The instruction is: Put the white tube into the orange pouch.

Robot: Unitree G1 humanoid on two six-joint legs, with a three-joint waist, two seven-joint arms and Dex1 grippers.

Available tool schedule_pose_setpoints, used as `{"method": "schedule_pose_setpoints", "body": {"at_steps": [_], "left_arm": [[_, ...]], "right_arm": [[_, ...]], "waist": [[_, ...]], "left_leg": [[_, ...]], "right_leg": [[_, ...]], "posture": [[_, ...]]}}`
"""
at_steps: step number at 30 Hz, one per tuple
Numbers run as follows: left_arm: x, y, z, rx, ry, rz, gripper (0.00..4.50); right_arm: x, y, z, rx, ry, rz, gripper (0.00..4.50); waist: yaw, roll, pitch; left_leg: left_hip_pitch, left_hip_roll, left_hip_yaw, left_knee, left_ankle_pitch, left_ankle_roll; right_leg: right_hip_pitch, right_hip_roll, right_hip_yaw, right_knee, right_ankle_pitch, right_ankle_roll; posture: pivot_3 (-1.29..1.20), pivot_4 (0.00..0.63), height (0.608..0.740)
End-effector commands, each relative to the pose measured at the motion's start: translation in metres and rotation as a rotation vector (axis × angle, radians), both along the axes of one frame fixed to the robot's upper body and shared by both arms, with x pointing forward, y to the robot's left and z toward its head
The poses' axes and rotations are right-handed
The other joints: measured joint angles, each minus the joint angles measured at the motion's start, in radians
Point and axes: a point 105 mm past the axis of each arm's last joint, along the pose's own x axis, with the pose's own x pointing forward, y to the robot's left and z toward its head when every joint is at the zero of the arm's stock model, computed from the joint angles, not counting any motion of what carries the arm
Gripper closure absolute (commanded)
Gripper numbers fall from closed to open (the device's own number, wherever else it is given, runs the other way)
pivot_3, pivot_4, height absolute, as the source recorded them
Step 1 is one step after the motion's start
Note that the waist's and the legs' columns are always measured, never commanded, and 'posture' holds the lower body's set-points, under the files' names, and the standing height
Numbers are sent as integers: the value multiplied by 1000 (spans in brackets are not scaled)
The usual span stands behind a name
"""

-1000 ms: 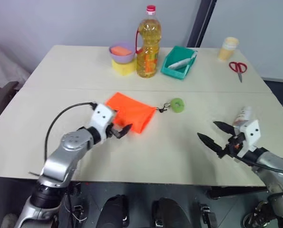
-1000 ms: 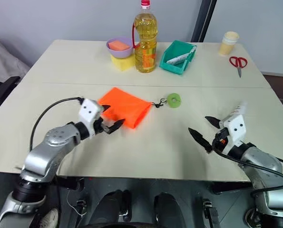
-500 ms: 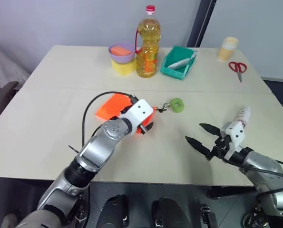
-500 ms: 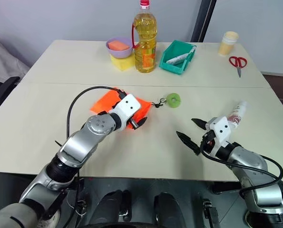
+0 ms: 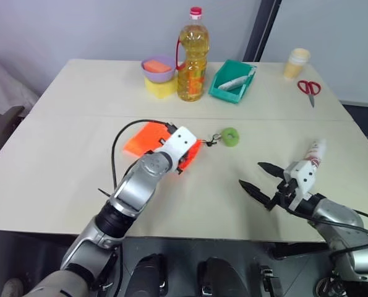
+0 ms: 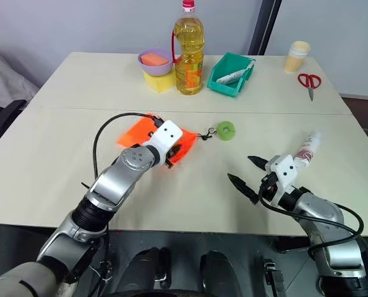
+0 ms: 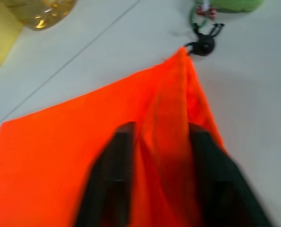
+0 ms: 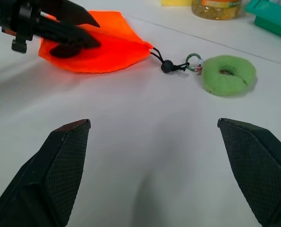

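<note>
The left gripper (image 7: pixel 159 156) sits on the orange pouch (image 5: pixel 145 138) near the middle of the table (image 5: pixel 72 124), its two black fingers (image 7: pixel 113 175) closing around a raised fold of fabric close to the drawstring end. Gripping there makes sense: it is the end that opens, so lifting that fold would, I judge, part the mouth and hold the pouch steady for loading. The black cord (image 8: pixel 158 58) runs right from that corner to the green disc (image 8: pixel 228 74), lying loose on the table.

The right gripper (image 5: pixel 265 184) hovers low over the near right part of the table with its fingers spread wide and nothing between them. The white tube (image 5: pixel 315 151), with its reddish end, lies on the table just beyond and to the right of that gripper, well apart from the pouch. Open and close by, the gripper looks ready to pick the tube up, though it points toward the pouch rather than at the tube.

At the far side, the oil bottle (image 5: pixel 192 57) and the green bin (image 5: pixel 224 88) with another white tube stand clear of the work.
</note>
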Motion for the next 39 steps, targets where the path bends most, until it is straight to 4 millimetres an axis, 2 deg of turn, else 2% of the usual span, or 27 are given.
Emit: {"method": "schedule_pose_setpoints", "body": {"at_steps": [1, 8, 12, 13, 17, 24, 33, 39], "left_arm": [[3, 11, 11, 16, -85, 20, 4476], [-4, 43, 28, -35, -186, 26, 4476], [-11, 58, 26, -91, -167, 11, 4476], [-12, 58, 27, -100, -166, -1, 4476], [-20, 52, 35, -207, -162, -58, 4476], [-28, 29, 26, -238, -97, -149, 4476], [-30, 14, 20, -258, -71, -185, 4476], [-30, 9, 20, -265, -67, -197, 4476]], "right_arm": [[1, 3, 12, -1, -51, 6, 0], [8, -6, 21, -6, -85, -55, 0], [28, -30, 27, 17, -82, -208, 0], [33, -36, 29, 6, -98, -246, 0], [54, -97, 35, -44, -145, -584, 0], [53, -132, 23, -136, -110, -878, 0], [40, -139, -7, -58, 31, -1094, 0], [41, -139, -20, 29, 85, -1139, 0]], "waist": [[1, 0, 0], [-3, 0, 0], [-2, 0, 0], [-2, 0, 0], [4, 0, 0], [13, 0, 0], [11, 1, 0], [11, 1, 0]], "left_leg": [[0, 0, 0, 0, 0, 0], [0, 0, 0, 1, 0, 0], [0, 0, 0, 5, 0, 0], [0, 1, 0, 7, -1, 1], [0, 0, 0, 10, -3, 7], [-1, -1, 1, 9, 0, 4], [-1, -1, 1, 9, 0, 3], [-1, -1, 1, 9, -2, 8]], "right_leg": [[0, 0, 0, 0, 0, 0], [0, 0, 0, 2, 0, 0], [-1, -1, 0, 6, 0, 0], [0, -1, 0, 7, 0, 0], [1, -3, 0, 9, 0, 0], [0, -3, 0, 10, 0, 0], [-1, -3, 0, 10, 0, 0], [-1, -3, 0, 10, 0, 0]], "posture": [[0, 150, 737], [0, 150, 737], [0, 150, 737], [0, 150, 737], [0, 150, 737], [0, 150, 737], [0, 150, 737], [0, 150, 737]]}}
